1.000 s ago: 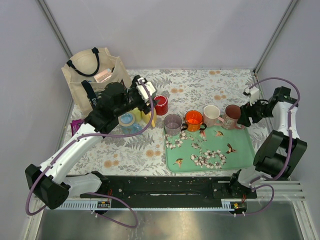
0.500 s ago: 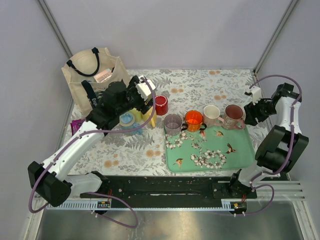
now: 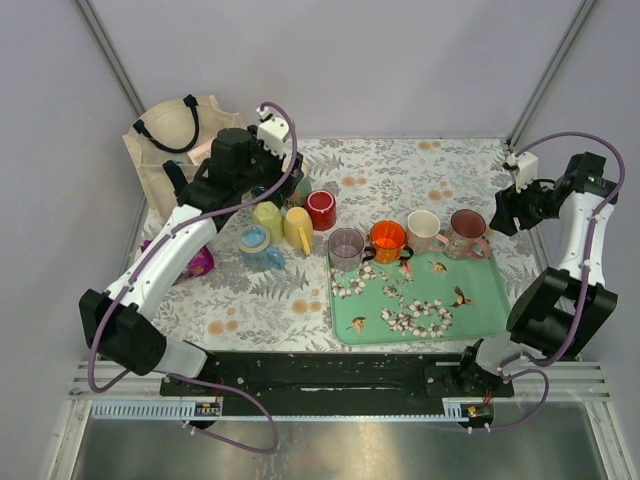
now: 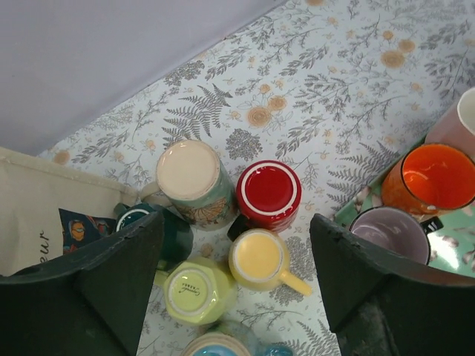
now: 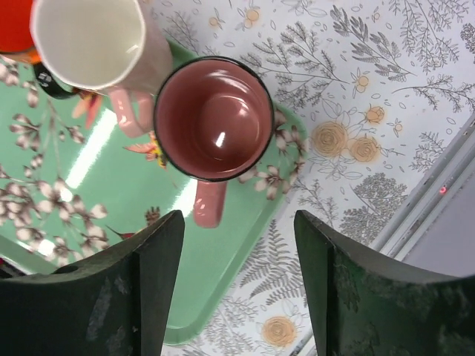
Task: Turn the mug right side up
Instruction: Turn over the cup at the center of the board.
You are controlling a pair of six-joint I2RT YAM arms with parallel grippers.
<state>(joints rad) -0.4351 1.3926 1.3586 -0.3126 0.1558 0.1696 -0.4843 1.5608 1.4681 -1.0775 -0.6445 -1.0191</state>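
Four mugs stand mouth-up along the far edge of the green tray, and the last of them, the maroon mug at the right end, is the one that I judge was just finished. A second ago the right gripper was close beside this mug; now it has moved back toward the table edge, jaws apart and holding nothing, and the mug rests upright on the tray. The left gripper has also moved back toward the tote bag; it is released too, with nothing between its fingers. For the task this means one mug is done and the next one must come from the group on the cloth between the bag and the tray. The top camera shows this group only as a tight cluster, half hidden by the left arm. The left wrist camera shows what it cannot: the red mug, the yellow mug, the lime mug and a floral mug all show their bases, so they are upside down. The right wrist camera alone lets me see inside the maroon mug: it is empty.
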